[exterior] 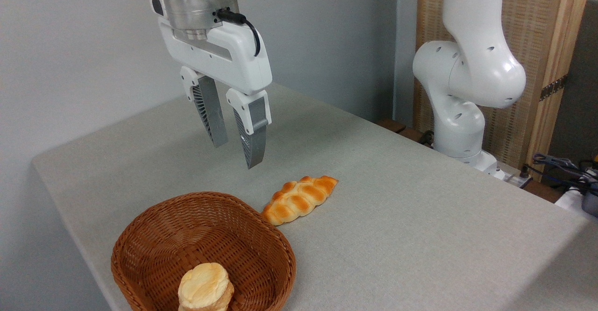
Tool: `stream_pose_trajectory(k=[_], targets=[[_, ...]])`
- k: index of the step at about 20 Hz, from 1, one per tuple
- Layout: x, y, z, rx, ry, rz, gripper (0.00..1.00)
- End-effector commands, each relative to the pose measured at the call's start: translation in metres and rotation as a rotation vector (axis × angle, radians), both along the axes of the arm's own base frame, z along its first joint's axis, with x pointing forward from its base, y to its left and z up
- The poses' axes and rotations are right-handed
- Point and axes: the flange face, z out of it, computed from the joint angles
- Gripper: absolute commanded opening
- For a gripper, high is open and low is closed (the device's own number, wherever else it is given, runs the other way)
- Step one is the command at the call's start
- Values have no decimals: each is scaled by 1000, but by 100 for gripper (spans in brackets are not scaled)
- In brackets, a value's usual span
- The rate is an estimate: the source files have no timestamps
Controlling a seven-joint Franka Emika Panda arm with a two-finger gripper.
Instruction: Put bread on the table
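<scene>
Wicker basket (140,236) holds the bread (204,286); the empty, fully open claw (238,154) should descend squarely over it.

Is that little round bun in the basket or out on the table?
In the basket. The bun sits inside the wicker basket, against its near wall; only the long loaf lies on the table.
</scene>
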Motion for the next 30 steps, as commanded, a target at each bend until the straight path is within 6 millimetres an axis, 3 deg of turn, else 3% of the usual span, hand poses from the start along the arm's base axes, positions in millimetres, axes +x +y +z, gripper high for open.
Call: stream_pose_trajectory(k=[1,15,19,22,26,30], targets=[[-6,4,4,6,5,8,100],[-2,8,4,3,-43,8,100],[14,15,-22,9,-165,21,100],[23,34,-46,13,-241,51,100],[30,43,-89,27,-245,54,100],[45,43,-116,100,-259,-58,100]])
